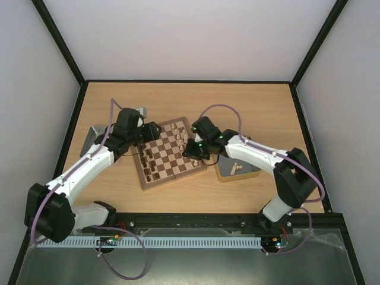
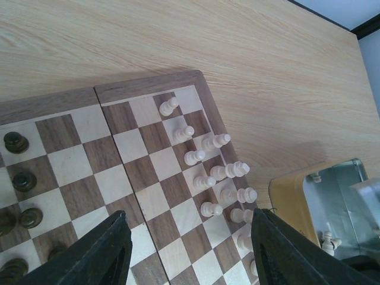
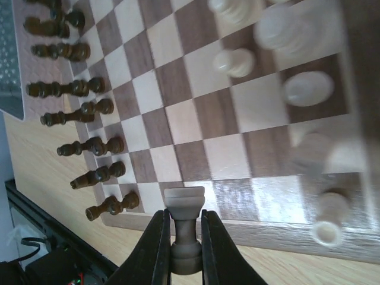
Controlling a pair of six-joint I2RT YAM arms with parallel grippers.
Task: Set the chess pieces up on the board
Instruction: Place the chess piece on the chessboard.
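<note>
- Right fingers (image 3: 155, 249) are clamped on the narrow waist of a pale piece (image 3: 184, 202). One flat end sticks out past the fingertips.
- The held piece is seen over the edge row of the board (image 3: 178, 119), next to the border. Its height above the board cannot be told.
- Left fingers (image 2: 104, 252) are held apart with nothing between them, over the board's middle squares.
- Risk: the grip is on a thin turned waist. A slip or twist at release could leave the piece tilted, or let it roll off onto the bench (image 1: 255, 107).
- Risk: the pale pieces (image 2: 205, 178) are packed close in two rows along one side. A finger lowered among them could topple the neighbours.
- Risk: the dark pieces (image 3: 71, 89) are lined up along the opposite side, and some could be brushed by the left fingers if these are swung low.
- Risk: in the top view both arms are over the same board and near each other. Contact between them is judged possible.
- A tin (image 1: 221, 175) sits just beside the board with pale pieces inside, so the set-up is judged unfinished.
- Writing: no brand, label or lettering can be read in any view.
</note>
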